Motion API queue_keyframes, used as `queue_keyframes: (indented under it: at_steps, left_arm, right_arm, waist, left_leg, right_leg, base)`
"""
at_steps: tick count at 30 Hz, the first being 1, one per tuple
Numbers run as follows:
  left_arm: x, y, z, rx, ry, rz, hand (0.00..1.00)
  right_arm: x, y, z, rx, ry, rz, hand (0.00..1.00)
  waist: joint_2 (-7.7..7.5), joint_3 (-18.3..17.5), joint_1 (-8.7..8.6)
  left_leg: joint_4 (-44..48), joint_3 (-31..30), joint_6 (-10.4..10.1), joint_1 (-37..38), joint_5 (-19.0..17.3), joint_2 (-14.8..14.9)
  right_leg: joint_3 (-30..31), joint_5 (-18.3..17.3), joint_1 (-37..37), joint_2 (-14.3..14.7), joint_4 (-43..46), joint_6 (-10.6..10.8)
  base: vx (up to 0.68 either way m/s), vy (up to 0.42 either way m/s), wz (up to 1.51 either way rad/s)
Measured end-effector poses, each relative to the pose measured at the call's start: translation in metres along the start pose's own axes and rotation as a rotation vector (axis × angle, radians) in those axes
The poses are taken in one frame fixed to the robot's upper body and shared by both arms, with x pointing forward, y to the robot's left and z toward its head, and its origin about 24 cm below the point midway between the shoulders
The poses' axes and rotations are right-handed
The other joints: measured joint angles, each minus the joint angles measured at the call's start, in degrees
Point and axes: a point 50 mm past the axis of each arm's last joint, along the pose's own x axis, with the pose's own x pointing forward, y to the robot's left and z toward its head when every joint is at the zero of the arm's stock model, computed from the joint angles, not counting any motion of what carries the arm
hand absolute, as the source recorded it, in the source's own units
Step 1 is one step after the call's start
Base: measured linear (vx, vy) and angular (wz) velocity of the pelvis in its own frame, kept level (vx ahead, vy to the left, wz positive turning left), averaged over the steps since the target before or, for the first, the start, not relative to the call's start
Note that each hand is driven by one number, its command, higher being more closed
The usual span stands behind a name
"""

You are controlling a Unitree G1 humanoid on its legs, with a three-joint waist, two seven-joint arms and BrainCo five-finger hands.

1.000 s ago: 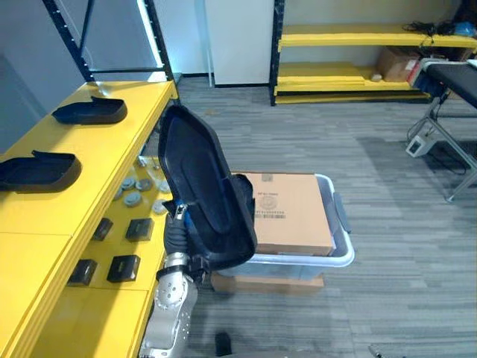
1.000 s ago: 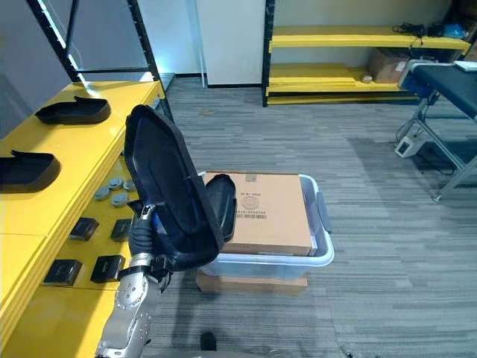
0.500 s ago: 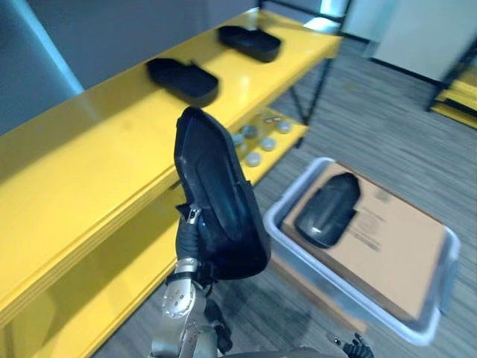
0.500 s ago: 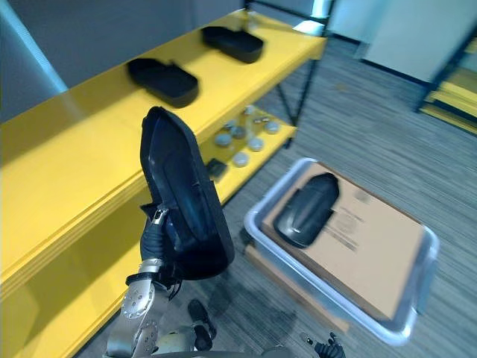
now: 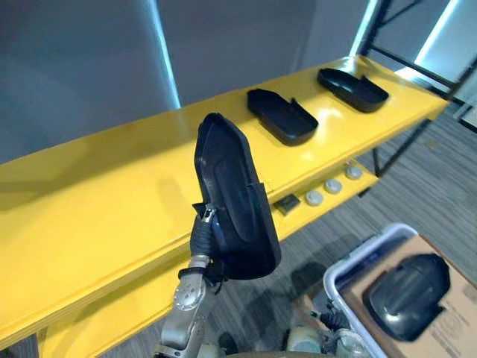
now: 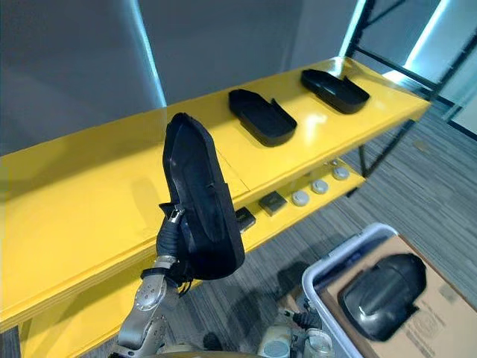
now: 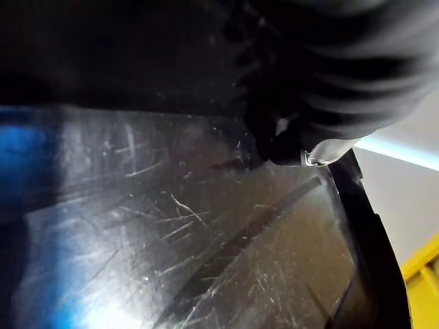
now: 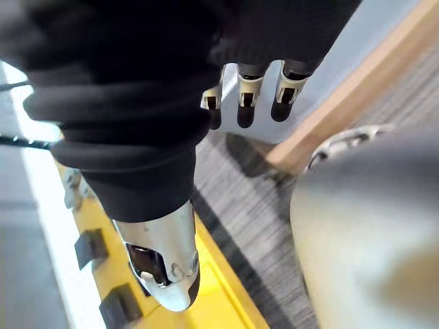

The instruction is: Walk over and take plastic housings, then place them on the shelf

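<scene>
Plastic housing (image 5: 231, 201), black and long, stands upright in the air on the left hand (image 7: 322, 82), just before the front edge of the yellow shelf (image 5: 97, 201), about the middle of its top board. The hand is at the lower end of this shell, and from the head views its dark cover shows there. How the hand grips I cannot tell, because the shell hides it. In the left wrist view the glossy, scratched wall of the shell is very close, and a dark rim crosses one corner with a little yellow beyond it.

Two more housings lie flat with the hollow side up on the top board, toward its right end. One (image 5: 282, 115) is nearer the middle, the other (image 5: 352, 80) is close to the end corner, and they are apart from each other.

On the lower board lie grey round parts (image 5: 333, 186) and two small dark blocks (image 5: 284, 205); the front edge of the top board hides the rest of this board.

A fourth housing (image 5: 408, 294), domed side up, lies on a cardboard box (image 6: 447, 321) inside a pale plastic tub (image 5: 367, 253). The picture edge cuts off both box and tub.

The right hand (image 8: 250, 89) hangs loose with the thumb (image 8: 164, 274) apart, and it carries nothing. Below it is grey carpet (image 8: 240, 205). A pale blurred form beside it is too unclear to name.
</scene>
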Motion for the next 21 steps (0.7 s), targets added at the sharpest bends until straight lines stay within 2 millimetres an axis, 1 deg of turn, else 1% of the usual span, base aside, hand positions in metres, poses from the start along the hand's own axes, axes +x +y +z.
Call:
queue_keyframes:
  at_steps: [1, 2, 3, 4, 5, 6, 8, 10, 12, 13, 15, 16, 18, 19, 20, 21]
  left_arm:
    - [-0.001, -0.002, -0.004, -0.010, 0.015, 0.009, 1.00]
    - [0.000, -0.001, -0.003, -0.009, 0.010, 0.015, 1.00]
    - [0.000, 0.000, -0.002, -0.008, 0.007, 0.022, 1.00]
    - [0.000, 0.000, -0.002, -0.008, 0.007, 0.027, 1.00]
    - [0.000, 0.001, -0.003, -0.007, 0.009, 0.028, 1.00]
    - [0.000, 0.001, -0.003, -0.006, 0.009, 0.028, 1.00]
    - [0.000, 0.001, -0.003, 0.002, 0.009, 0.027, 1.00]
    - [0.000, 0.001, -0.002, 0.029, 0.003, 0.021, 1.00]
    - [0.001, 0.004, -0.001, 0.116, -0.012, 0.023, 1.00]
    - [0.001, 0.006, -0.001, 0.147, -0.017, 0.027, 1.00]
    - [0.007, 0.022, 0.003, 0.277, -0.034, 0.078, 1.00]
    - [0.010, 0.026, 0.004, 0.316, -0.039, 0.098, 1.00]
    - [0.024, 0.045, 0.010, 0.425, -0.051, 0.203, 1.00]
    - [0.028, 0.049, 0.012, 0.453, -0.055, 0.226, 1.00]
    - [0.035, 0.056, 0.019, 0.526, -0.076, 0.275, 1.00]
    - [0.039, 0.059, 0.023, 0.560, -0.091, 0.293, 1.00]
  right_arm:
    - [0.000, -0.005, 0.000, -0.008, 0.000, -0.008, 0.00]
    - [0.002, -0.009, 0.004, -0.019, -0.009, -0.013, 0.00]
    - [0.003, -0.010, 0.007, -0.024, -0.017, -0.011, 0.00]
    - [0.003, -0.009, 0.007, -0.026, -0.018, -0.008, 0.00]
    - [0.003, -0.008, 0.005, -0.026, -0.011, -0.006, 0.00]
    - [0.003, -0.006, 0.005, -0.022, -0.010, 0.000, 0.00]
    - [0.003, -0.003, 0.006, -0.021, -0.013, 0.006, 0.00]
    - [0.003, -0.003, 0.007, -0.021, -0.016, 0.007, 0.00]
    - [0.003, 0.001, 0.008, -0.035, -0.020, 0.022, 0.00]
    - [0.003, 0.002, 0.008, -0.040, -0.021, 0.029, 0.00]
    - [0.002, 0.009, 0.007, -0.049, -0.023, 0.048, 0.00]
    - [0.001, 0.010, 0.006, -0.054, -0.022, 0.051, 0.00]
    - [0.000, 0.011, 0.003, -0.068, -0.017, 0.058, 0.00]
    - [0.000, 0.011, 0.003, -0.073, -0.016, 0.060, 0.00]
    - [-0.001, 0.013, 0.002, -0.092, -0.016, 0.070, 0.00]
    - [-0.001, 0.013, 0.001, -0.097, -0.017, 0.077, 0.00]
  waist:
    - [1.71, -0.40, 0.69]
    - [3.24, -0.67, 2.35]
    - [4.02, -0.82, 2.65]
    - [4.14, -0.86, 2.65]
    - [4.21, -0.92, 2.76]
    - [3.99, -0.81, 2.81]
    - [3.90, -0.88, 2.90]
    - [3.91, -0.89, 2.91]
    - [3.74, -1.02, 2.99]
    - [3.64, -1.07, 2.98]
    - [3.16, -1.35, 2.97]
    - [3.02, -1.44, 3.00]
    - [2.66, -1.63, 3.12]
    - [2.56, -1.70, 3.12]
    - [2.32, -1.84, 3.09]
    - [2.20, -1.83, 3.05]
  left_leg:
    - [0.48, -1.76, -0.97, -0.28, -0.63, 1.74]
    - [0.10, -2.13, -2.00, -0.19, -0.52, 3.22]
    - [-0.96, -2.41, -2.83, -0.19, 0.02, 4.04]
    - [-2.42, -3.13, -4.02, 0.15, 0.81, 4.56]
    - [-4.70, -3.45, -5.21, 1.15, 1.99, 5.24]
    - [-6.15, -3.63, -5.64, 1.93, 2.64, 5.67]
    - [-8.39, -4.41, -5.58, 3.02, 3.90, 6.00]
    - [-9.13, -4.61, -5.61, 3.21, 4.35, 6.00]
    - [-10.13, -4.59, -5.10, 3.56, 5.04, 5.80]
    - [-10.34, -4.58, -5.16, 3.62, 5.20, 5.70]
    - [-10.62, -4.45, -4.73, 3.68, 5.77, 5.31]
    - [-10.78, -4.50, -4.72, 3.66, 6.03, 5.19]
    - [-11.03, -4.58, -4.64, 3.61, 6.59, 5.04]
    - [-11.16, -4.59, -4.67, 3.61, 6.88, 5.03]
    - [-12.32, -4.61, -4.72, 3.58, 7.82, 4.98]
    - [-13.07, -4.64, -4.75, 3.56, 8.21, 4.95]
  right_leg:
    - [-2.39, 0.31, 1.45, 0.70, -1.54, -0.45]
    - [-3.65, 1.03, 2.55, 2.19, -4.38, -1.46]
    - [-4.85, 1.71, 3.58, 3.00, -6.41, -1.90]
    - [-6.10, 2.37, 4.59, 3.66, -8.52, -2.37]
    - [-7.28, 3.20, 6.13, 4.53, -11.01, -2.91]
    - [-7.91, 3.49, 7.18, 5.14, -12.40, -3.20]
    - [-8.94, 3.94, 8.60, 5.75, -14.21, -3.55]
    - [-9.22, 4.66, 9.21, 5.96, -15.64, -3.52]
    - [-9.18, 6.50, 10.46, 6.21, -18.68, -3.42]
    - [-9.15, 7.00, 10.77, 6.22, -19.41, -3.30]
    - [-8.97, 8.48, 11.56, 6.19, -21.52, -3.26]
    - [-9.00, 8.70, 11.64, 6.13, -21.78, -3.29]
    - [-9.02, 9.51, 11.90, 6.10, -22.63, -3.60]
    - [-9.03, 9.72, 11.94, 6.12, -22.85, -3.64]
    - [-9.11, 10.17, 11.87, 6.21, -23.35, -3.84]
    - [-9.24, 10.29, 11.78, 6.25, -23.60, -4.01]
  base:
    - [0.25, -0.203, 0.71]
    - [0.28, -0.221, 0.43]
    - [0.21, -0.173, 0.24]
    - [0.18, -0.174, 0.37]
    - [0.14, -0.161, 0.38]
    - [0.13, -0.148, 0.26]
    - [0.09, -0.094, 0.21]
    - [0.05, -0.032, 0.10]
    - [0.00, 0.000, 0.00]
    - [0.00, 0.000, 0.00]
    - [-0.07, 0.020, -0.02]
    - [-0.11, 0.009, 0.03]
    - [-0.12, -0.012, 0.04]
    - [-0.15, -0.029, 0.00]
    - [-0.12, -0.029, 0.03]
    - [-0.16, -0.038, 0.07]
